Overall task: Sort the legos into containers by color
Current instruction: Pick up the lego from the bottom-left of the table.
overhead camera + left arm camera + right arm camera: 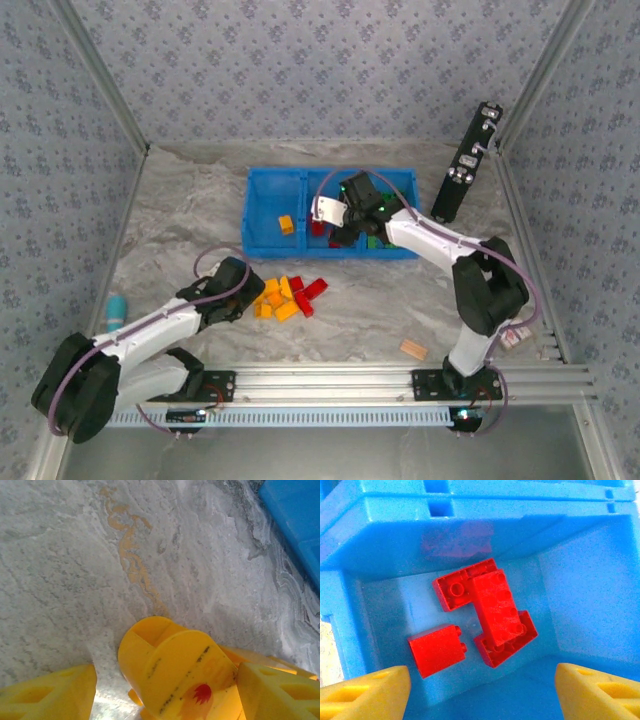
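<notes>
Toward the far side of the bench (180, 220), the blue tray (262, 205) lay with its three compartments in a row. Left compartment: one orange-yellow brick (286, 224). Middle compartment: four red bricks (490, 615), one lying across two others, the fourth apart to one side. Right compartment: green bricks (375, 241), count unclear.

Over the middle compartment the right hand (480, 677) hung with fingers (370, 692) spread wide, nothing between them, touching no brick.

On the near side of the tray a loose pile (288, 297) of orange-yellow and red bricks lay on the bench. At the pile's left edge the left hand (165, 680) stood partly open around a yellow brick (170, 665). One finger looked to meet the brick and a gap showed at the other, so it had no grip.
</notes>
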